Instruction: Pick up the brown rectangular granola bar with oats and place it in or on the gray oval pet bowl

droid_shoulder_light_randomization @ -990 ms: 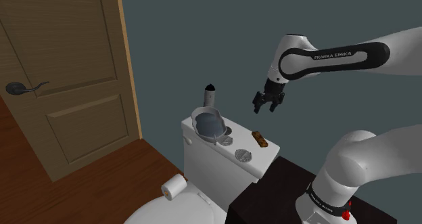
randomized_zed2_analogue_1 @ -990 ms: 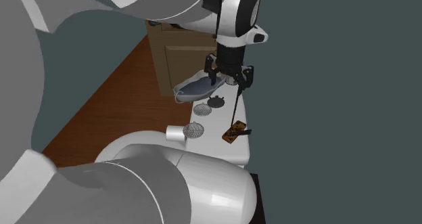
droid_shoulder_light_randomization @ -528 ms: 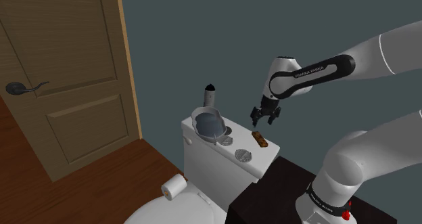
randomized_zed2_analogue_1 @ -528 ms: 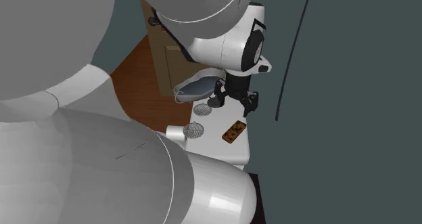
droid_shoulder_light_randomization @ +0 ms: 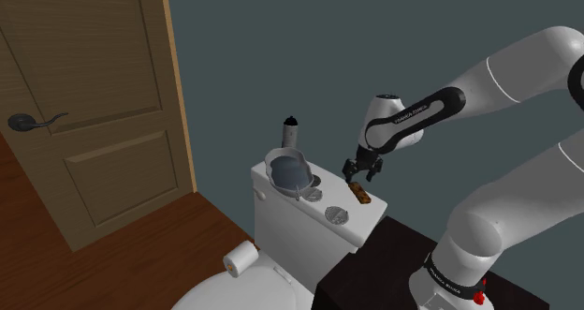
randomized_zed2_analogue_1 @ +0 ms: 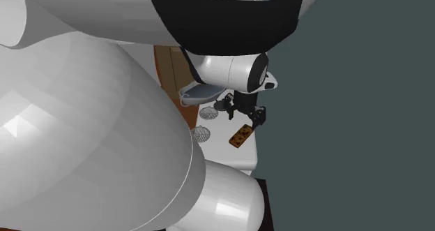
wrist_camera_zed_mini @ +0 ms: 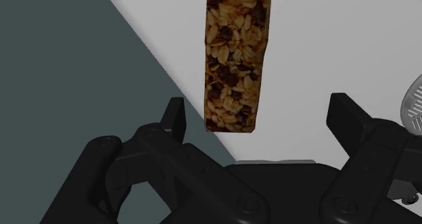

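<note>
Now the claw point(droid_shoulder_light_randomization: 364, 172) point(randomized_zed2_analogue_1: 245, 115) point(wrist_camera_zed_mini: 261, 116) hangs low over the tank lid point(droid_shoulder_light_randomization: 350, 221), fingers spread wide with nothing between them gripped. The bar point(droid_shoulder_light_randomization: 358, 193) point(randomized_zed2_analogue_1: 240, 136) point(wrist_camera_zed_mini: 237, 60) lies flat on the lid just under and slightly ahead of the claw. In the wrist view its near end sits between the two fingers point(wrist_camera_zed_mini: 174, 118), closer to the one on the wall side, and the rest runs straight away from the claw. Neither finger touches it. The bowl point(droid_shoulder_light_randomization: 290, 172) point(randomized_zed2_analogue_1: 201, 92) rests at the lid's other end, well apart from the claw, with the bar nearer the claw than the bowl.

A second ago the claw was high above the lid, well clear of the bar. Half a second ago it was lower, and now it has come down to just above the bar's end. The fingers were spread then as now. Bar and bowl have not moved.
</note>
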{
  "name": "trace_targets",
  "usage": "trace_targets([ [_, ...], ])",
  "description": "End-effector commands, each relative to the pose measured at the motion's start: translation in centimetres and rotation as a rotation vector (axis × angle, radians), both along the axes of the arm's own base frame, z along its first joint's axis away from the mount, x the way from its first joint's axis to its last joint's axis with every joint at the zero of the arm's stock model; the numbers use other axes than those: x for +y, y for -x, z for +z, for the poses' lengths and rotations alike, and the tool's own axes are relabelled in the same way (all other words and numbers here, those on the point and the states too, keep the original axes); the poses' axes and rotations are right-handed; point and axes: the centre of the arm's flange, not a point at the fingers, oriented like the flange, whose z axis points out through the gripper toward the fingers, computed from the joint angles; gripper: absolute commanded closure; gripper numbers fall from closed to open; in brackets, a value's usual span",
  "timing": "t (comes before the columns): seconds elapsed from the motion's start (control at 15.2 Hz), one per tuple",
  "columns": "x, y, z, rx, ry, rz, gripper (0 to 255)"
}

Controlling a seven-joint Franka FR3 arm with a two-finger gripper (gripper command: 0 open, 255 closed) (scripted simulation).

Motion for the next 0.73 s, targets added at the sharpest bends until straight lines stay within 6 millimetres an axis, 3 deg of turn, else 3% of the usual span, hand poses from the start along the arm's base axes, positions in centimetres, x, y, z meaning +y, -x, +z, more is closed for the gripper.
trace_targets([
  [0.0,-0.8,0.6,-2.6,0.042,-0.016,-0.025,0],
  [0.13,-0.8,0.6,-4.0,0.042,-0.016,-0.025,0],
  [0.66,-0.8,0.6,-4.0,0.042,-0.016,-0.025,0],
])
